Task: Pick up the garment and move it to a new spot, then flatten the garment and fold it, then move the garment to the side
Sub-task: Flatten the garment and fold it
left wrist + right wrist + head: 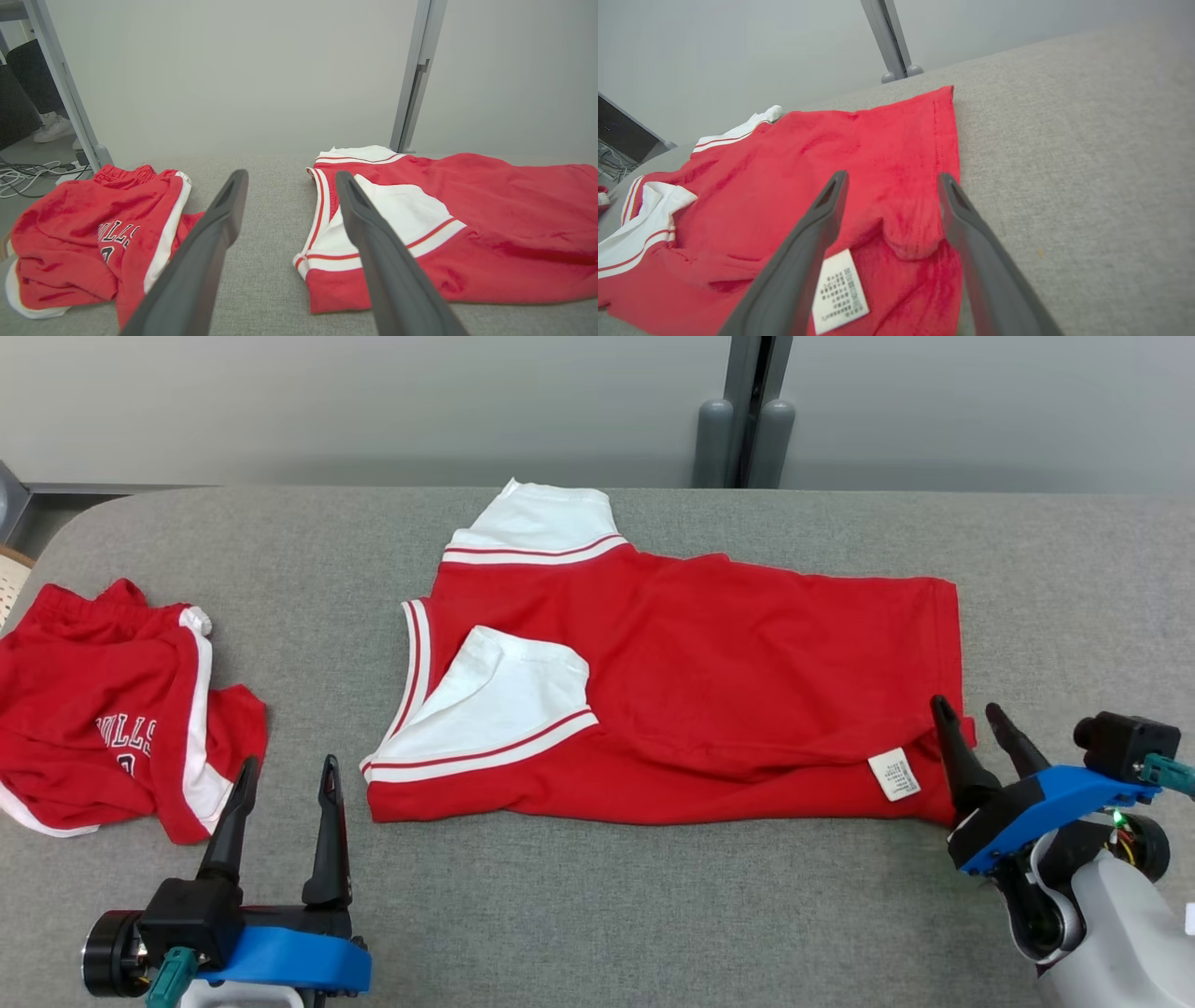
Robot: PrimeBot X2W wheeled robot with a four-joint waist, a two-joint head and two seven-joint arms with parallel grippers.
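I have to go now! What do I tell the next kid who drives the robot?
Left gripper: open, holding nothing, over the table between the red shorts and the red shirt.
Right gripper: open, fingers astride the shirt's near right hem corner, beside the white label.
Shirt: mid-table, mostly flat, near sleeve folded in over the body.
Shorts: crumpled at the table's left end.
Done: shirt laid out, first fold apparently made.
Left: probably finish folding, then move the shirt aside.
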